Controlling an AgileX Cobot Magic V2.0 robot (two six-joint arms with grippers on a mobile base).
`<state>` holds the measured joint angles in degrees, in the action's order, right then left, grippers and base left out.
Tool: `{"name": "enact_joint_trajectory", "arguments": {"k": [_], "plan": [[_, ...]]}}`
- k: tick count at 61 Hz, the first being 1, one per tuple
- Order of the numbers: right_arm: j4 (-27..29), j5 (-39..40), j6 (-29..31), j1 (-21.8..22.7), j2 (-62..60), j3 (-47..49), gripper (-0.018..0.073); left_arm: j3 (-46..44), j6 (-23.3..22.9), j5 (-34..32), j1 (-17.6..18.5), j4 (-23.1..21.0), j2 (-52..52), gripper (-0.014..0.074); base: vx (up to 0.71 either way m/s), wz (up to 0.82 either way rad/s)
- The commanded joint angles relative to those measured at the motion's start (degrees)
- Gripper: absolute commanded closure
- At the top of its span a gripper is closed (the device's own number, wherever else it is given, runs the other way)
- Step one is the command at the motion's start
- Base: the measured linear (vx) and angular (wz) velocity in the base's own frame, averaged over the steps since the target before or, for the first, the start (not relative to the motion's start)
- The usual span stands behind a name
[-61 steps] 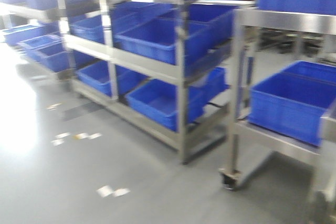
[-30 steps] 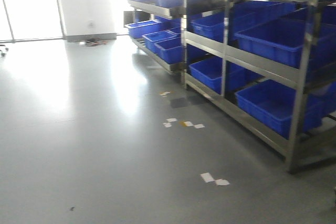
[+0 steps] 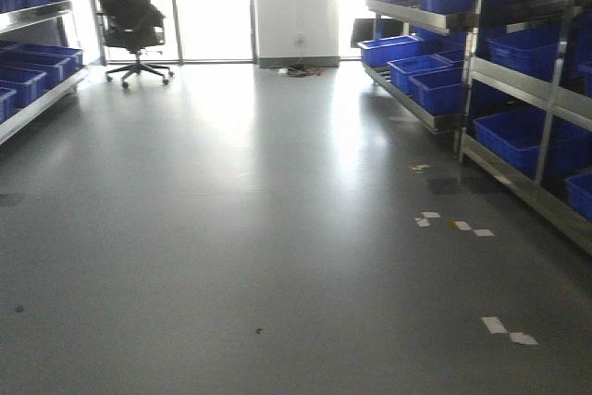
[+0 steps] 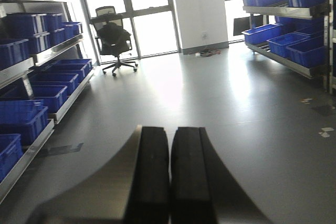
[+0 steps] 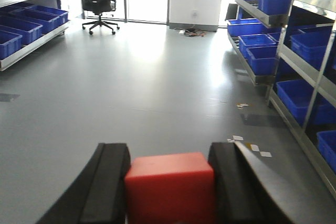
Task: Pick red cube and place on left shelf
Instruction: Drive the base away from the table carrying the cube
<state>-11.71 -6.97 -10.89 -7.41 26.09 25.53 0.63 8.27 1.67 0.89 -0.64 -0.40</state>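
The red cube [image 5: 170,184] sits between the black pads of my right gripper [image 5: 169,153], which is shut on it, held above the grey floor. My left gripper [image 4: 170,132] is shut with nothing in it, its two pads nearly touching. The left shelf [image 3: 42,104] is a steel rack with blue crates along the room's left side, several metres away. It also shows in the left wrist view, the left shelf [image 4: 47,53], and in the right wrist view, the left shelf [image 5: 31,48]. Neither gripper appears in the front view.
Steel racks with blue crates [image 3: 518,90] line the right side. A black office chair [image 3: 134,20] stands at the back left before glass doors. Small paper scraps [image 3: 453,224] lie on the grey floor near the right racks.
The front view has swung left: the right-hand racks that filled it have slid to the right edge, and the open floor, the chair and the left shelf have come into sight.
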Motion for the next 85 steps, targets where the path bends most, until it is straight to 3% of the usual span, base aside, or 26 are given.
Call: {"name": "enact_joint_trajectory", "arguments": {"k": [1, 51, 85], "plan": [[-0.64, 4.80, 0.25, 0.40, 0.12, 1.71, 0.0501, 1.26, 0.03, -5.15, 0.31, -0.27, 0.47, 0.0491, -0.10, 0.59], [-0.64, 4.57, 0.25, 0.40, 0.02, 1.71, 0.0501, 1.26, 0.03, -5.15, 0.31, -0.27, 0.47, 0.0491, 0.07, 0.31], [-0.64, 4.57, 0.25, 0.40, 0.02, 1.71, 0.0501, 1.26, 0.03, -5.15, 0.31, -0.27, 0.47, 0.0491, 0.38, -0.09]]}}
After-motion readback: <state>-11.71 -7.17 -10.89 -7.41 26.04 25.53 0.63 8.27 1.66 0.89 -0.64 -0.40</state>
